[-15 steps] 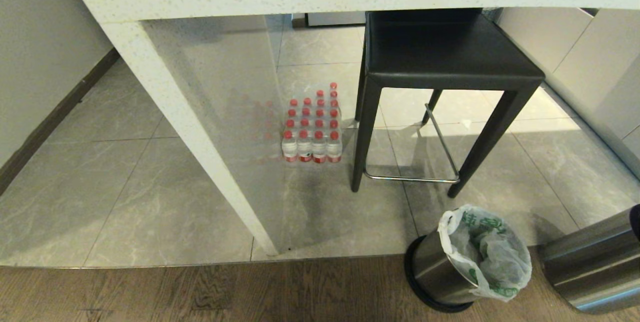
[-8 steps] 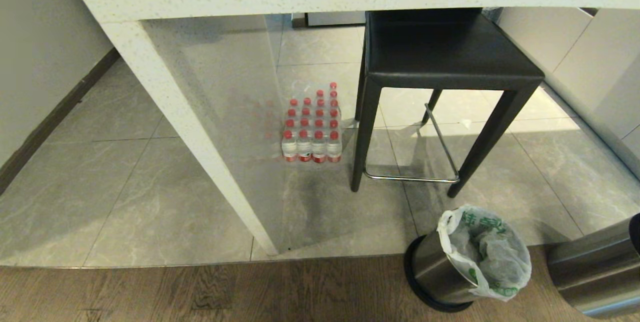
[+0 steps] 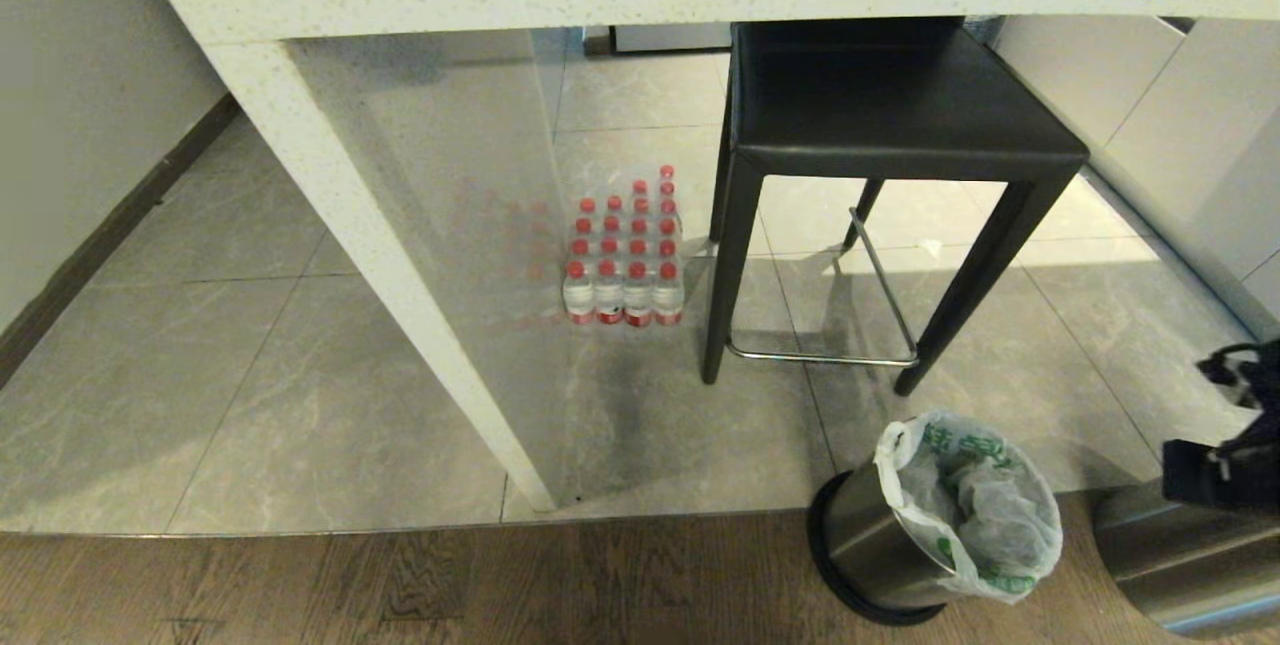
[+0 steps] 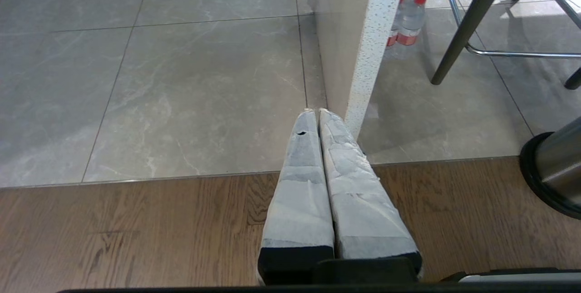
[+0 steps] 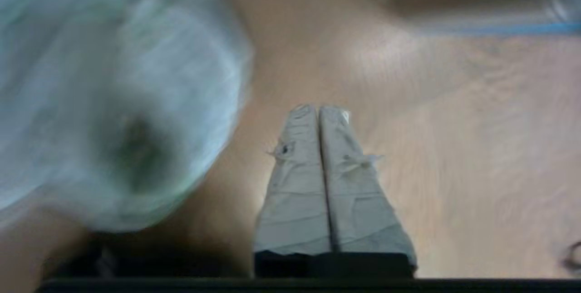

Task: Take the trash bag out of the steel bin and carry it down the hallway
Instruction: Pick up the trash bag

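The right gripper [image 5: 319, 110] is hanging with jaws together, gripping nothing, above wooden floor [image 5: 454, 147]. Just beside the jaws, the trash bag [image 5: 113, 102] is sitting inside the steel bin [image 3: 870, 535]. The left gripper [image 4: 317, 112] is holding its jaws together near the counter [image 4: 363, 57] leg.

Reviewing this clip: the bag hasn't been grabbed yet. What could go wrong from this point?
1. The right hand is shut and beside the trash bag, not on it; unless it opens, it may only push the plastic.
2. The steel bin looks small and stands free on the wooden floor; pulling the folded-over bag could lift or tip it.
3. A larger steel cylinder stands close beside the bin, leaving the right arm little room.
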